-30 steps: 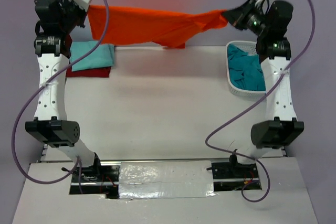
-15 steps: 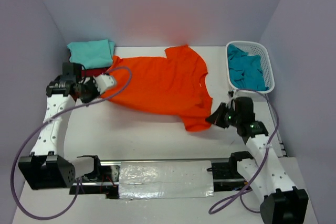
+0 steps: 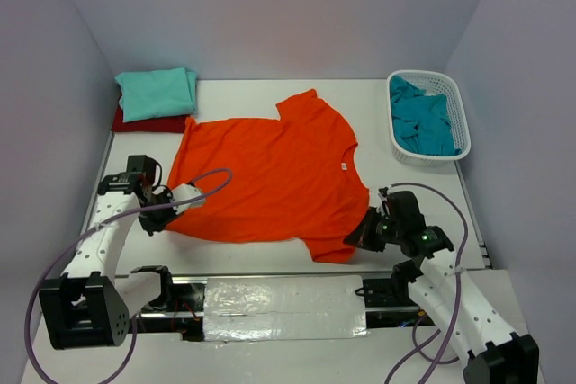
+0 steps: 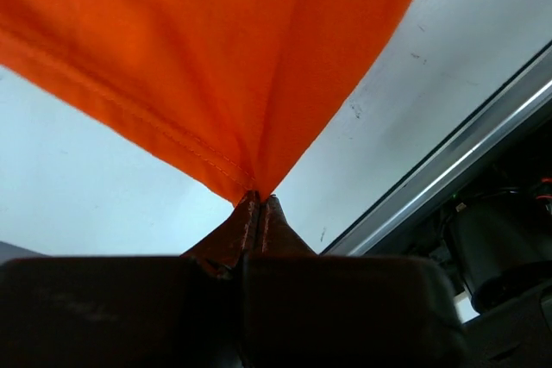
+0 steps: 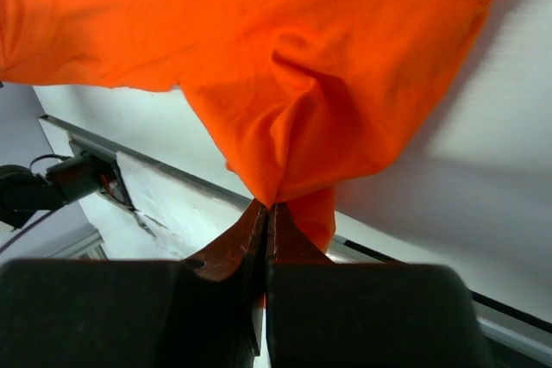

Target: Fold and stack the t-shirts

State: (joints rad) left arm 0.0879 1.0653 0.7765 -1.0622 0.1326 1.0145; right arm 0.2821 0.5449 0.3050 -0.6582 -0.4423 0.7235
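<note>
The orange t-shirt (image 3: 270,177) lies spread on the counter (image 3: 423,195), left of the basket (image 3: 456,101) and nearer the arm bases than it. The left end effector (image 3: 183,197) is clenched on the hem corner farthest from the basket. The right end effector (image 3: 364,232) is clenched on cloth at the sleeve nearest the basket's near side.

Risk: cloth bunches at the right grip, so releasing here may leave a creased sleeve.

Risk: uneven pulling may skew the shirt.
</note>
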